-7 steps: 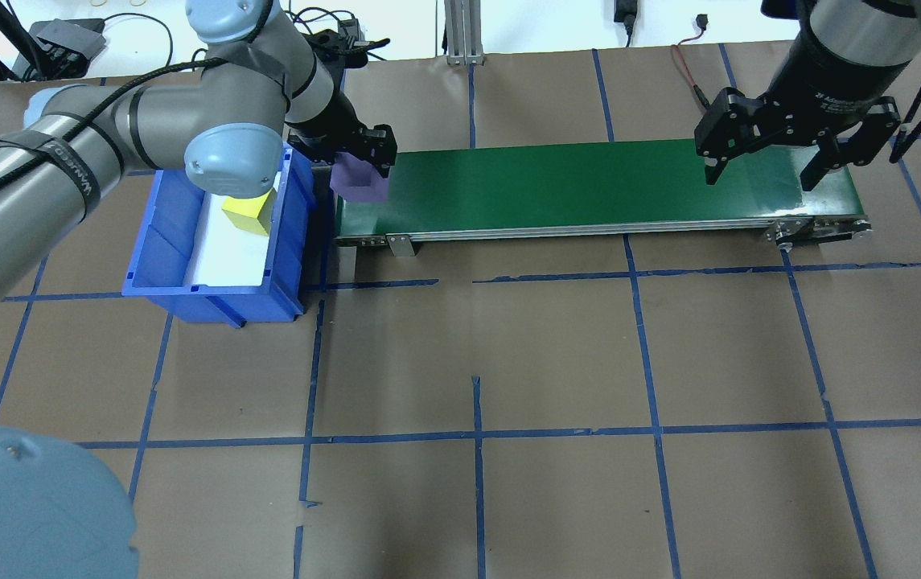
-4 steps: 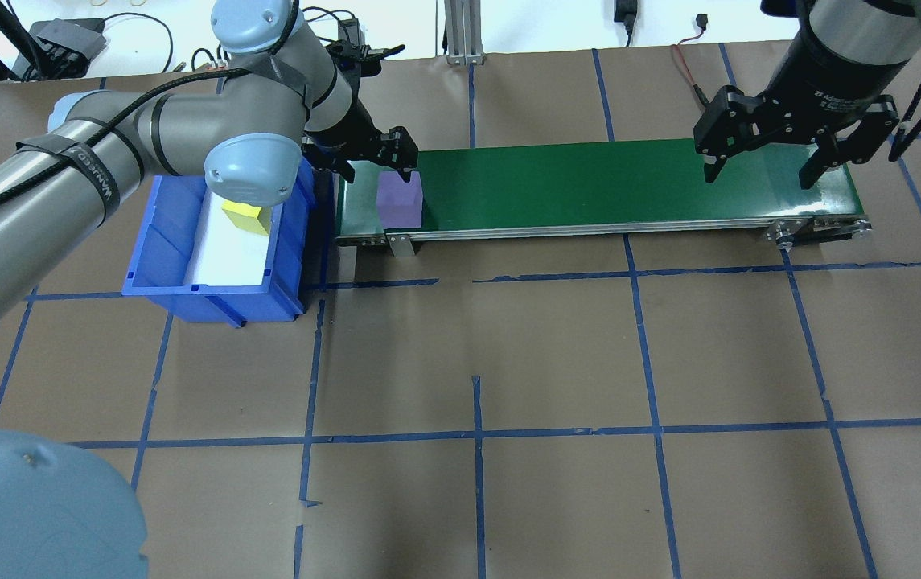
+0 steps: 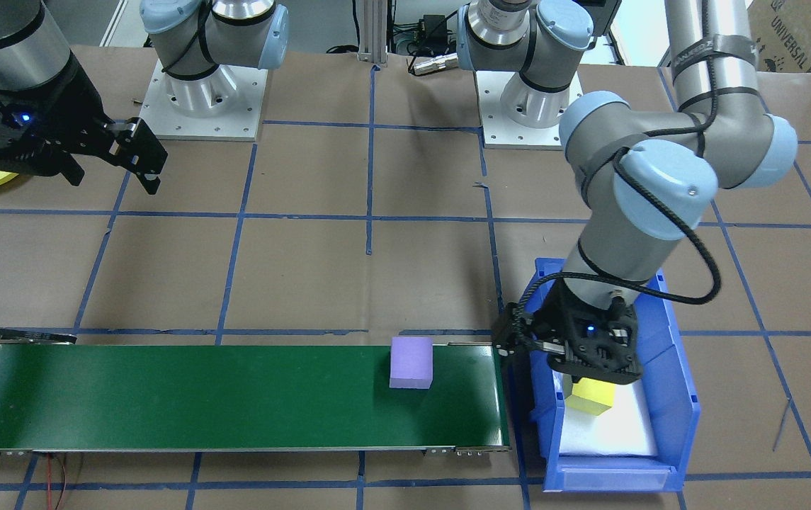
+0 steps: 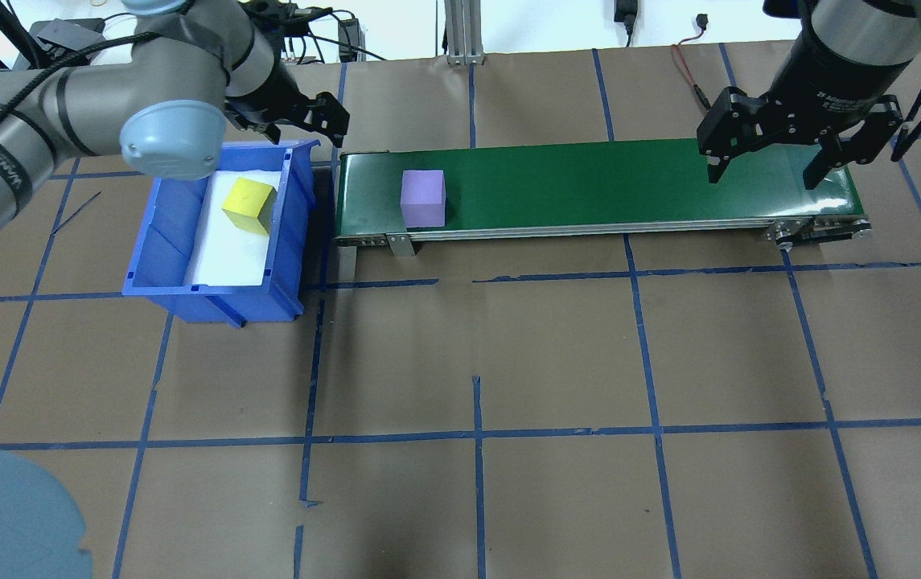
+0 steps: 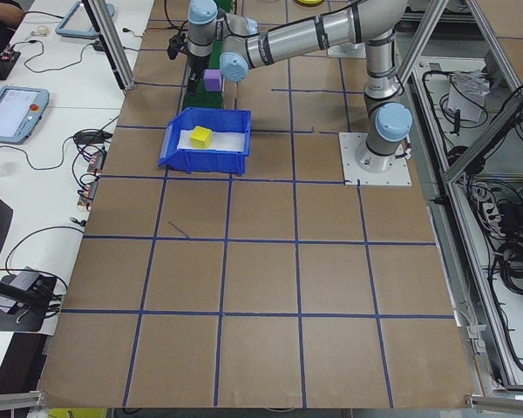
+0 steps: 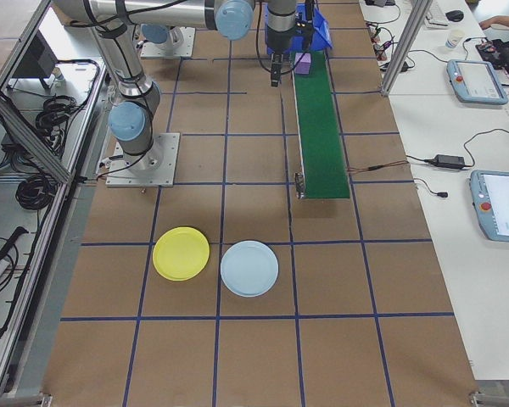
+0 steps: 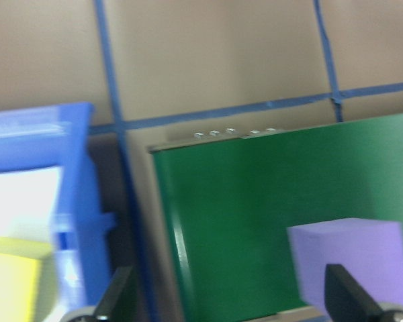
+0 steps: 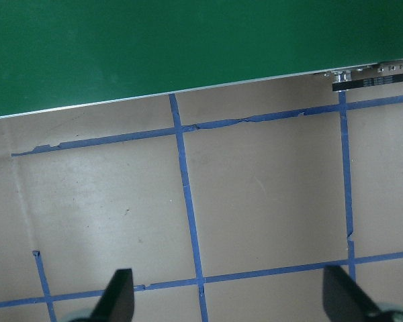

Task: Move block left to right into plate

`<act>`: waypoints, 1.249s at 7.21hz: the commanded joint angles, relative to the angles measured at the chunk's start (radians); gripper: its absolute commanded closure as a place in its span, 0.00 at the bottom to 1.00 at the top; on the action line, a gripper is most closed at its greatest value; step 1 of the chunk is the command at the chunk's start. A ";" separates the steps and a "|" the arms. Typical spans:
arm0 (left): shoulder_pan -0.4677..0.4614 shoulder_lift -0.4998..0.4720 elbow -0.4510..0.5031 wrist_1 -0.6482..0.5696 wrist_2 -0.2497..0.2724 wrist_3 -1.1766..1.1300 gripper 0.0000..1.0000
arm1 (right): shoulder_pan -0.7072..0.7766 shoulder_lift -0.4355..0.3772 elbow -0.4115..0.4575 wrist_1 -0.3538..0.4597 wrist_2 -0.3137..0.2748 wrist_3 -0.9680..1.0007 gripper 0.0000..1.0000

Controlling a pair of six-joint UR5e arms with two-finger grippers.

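— Where is the block?

— The purple block (image 4: 423,199) sits alone on the green conveyor belt (image 4: 589,185), near the end beside the blue bin (image 4: 156,249). My left pincer (image 4: 299,121) hangs spread and empty over the bin's far corner.

— And the plate?

— The yellow plate (image 6: 181,253) lies on the tabletop (image 4: 476,362) beyond the belt's other end; my right pincer (image 4: 770,165) hovers beside the belt, fingers apart, holding nothing.

I count: two blocks, one purple block (image 4: 422,198), one yellow block (image 4: 249,205). Two plates, yellow plate (image 6: 181,253), light blue plate (image 6: 249,268). One blue bin (image 4: 164,249). One green conveyor (image 4: 589,185). Two arms, two grippers.
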 commanded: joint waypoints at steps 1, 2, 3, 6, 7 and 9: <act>0.112 0.000 -0.018 -0.004 0.010 0.149 0.00 | -0.010 0.003 0.001 -0.003 0.005 0.000 0.00; 0.147 -0.003 -0.023 -0.004 0.010 0.203 0.00 | -0.011 0.010 0.001 -0.008 0.011 0.000 0.00; 0.160 -0.013 -0.026 -0.004 0.010 0.237 0.00 | -0.042 0.027 0.002 -0.014 0.014 -0.003 0.00; 0.161 -0.093 -0.076 0.012 0.007 0.231 0.00 | -0.198 0.203 -0.015 -0.147 0.160 -0.165 0.00; 0.161 -0.101 -0.075 0.012 0.007 0.229 0.00 | -0.255 0.248 -0.019 -0.161 0.173 -0.210 0.00; 0.161 -0.110 -0.079 0.010 0.005 0.202 0.00 | -0.286 0.324 -0.016 -0.301 0.285 -0.268 0.00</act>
